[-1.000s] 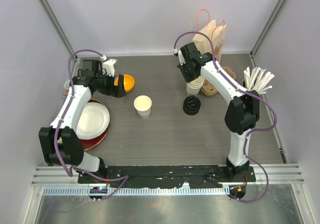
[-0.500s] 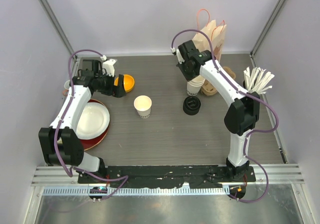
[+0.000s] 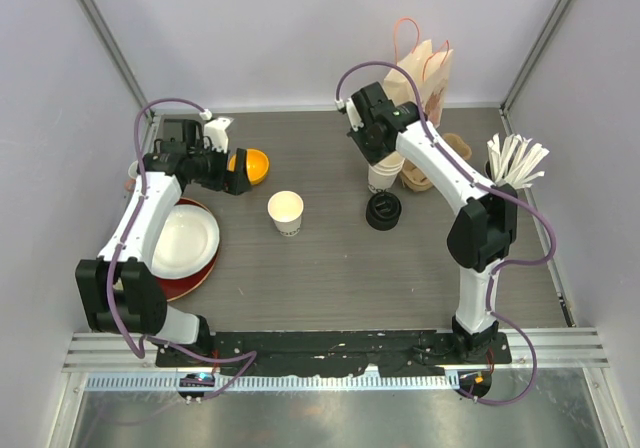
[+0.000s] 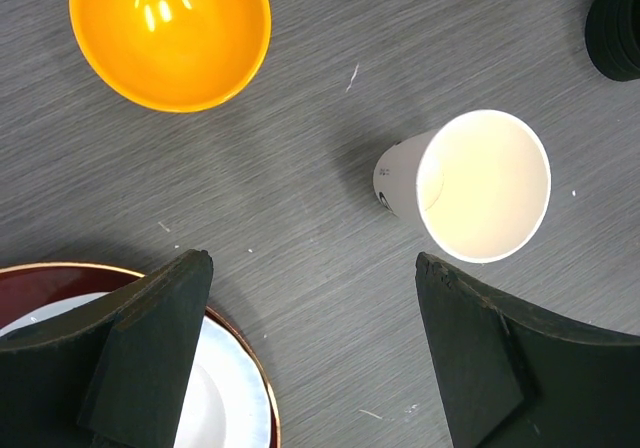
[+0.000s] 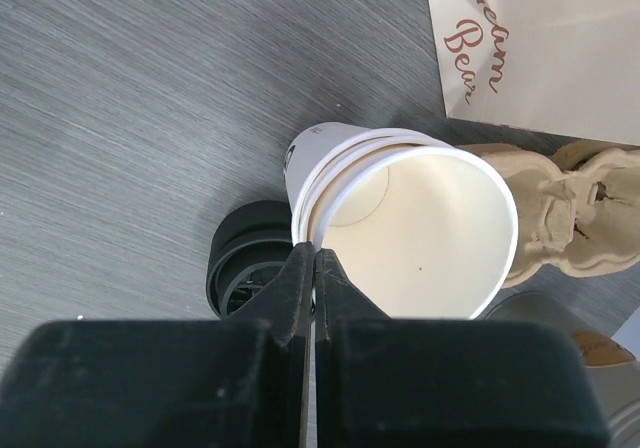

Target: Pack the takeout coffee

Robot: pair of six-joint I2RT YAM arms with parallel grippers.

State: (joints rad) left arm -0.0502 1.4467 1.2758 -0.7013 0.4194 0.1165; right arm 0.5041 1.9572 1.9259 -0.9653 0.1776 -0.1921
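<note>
The takeout coffee shows as white paper cups without lids. One cup [image 3: 285, 211] [image 4: 480, 193] stands alone, open and empty, mid-table. A nested stack of cups [image 3: 385, 176] [image 5: 410, 228] stands at the back right. My right gripper [image 3: 372, 153] [image 5: 314, 253] is shut on the rim of the stack's top cup, which tilts. A pile of black lids [image 3: 383, 211] [image 5: 240, 268] [image 4: 615, 28] lies just in front of the stack. My left gripper [image 3: 222, 171] [image 4: 312, 263] hovers open over bare table, left of the lone cup, with nothing between its fingers.
An orange bowl [image 3: 250, 165] [image 4: 170, 33] sits by the left gripper. A white plate on a red one [image 3: 185, 238] [image 4: 230, 388] lies at the left. A paper bag [image 3: 425, 73] [image 5: 540, 38], a brown pulp cup carrier [image 3: 440, 163] [image 5: 570, 208] and white sticks [image 3: 515, 160] are at the back right.
My right gripper has shifted slightly left, still shut on the top cup's rim, and the stack has leaned with it. The left arm has barely moved.
</note>
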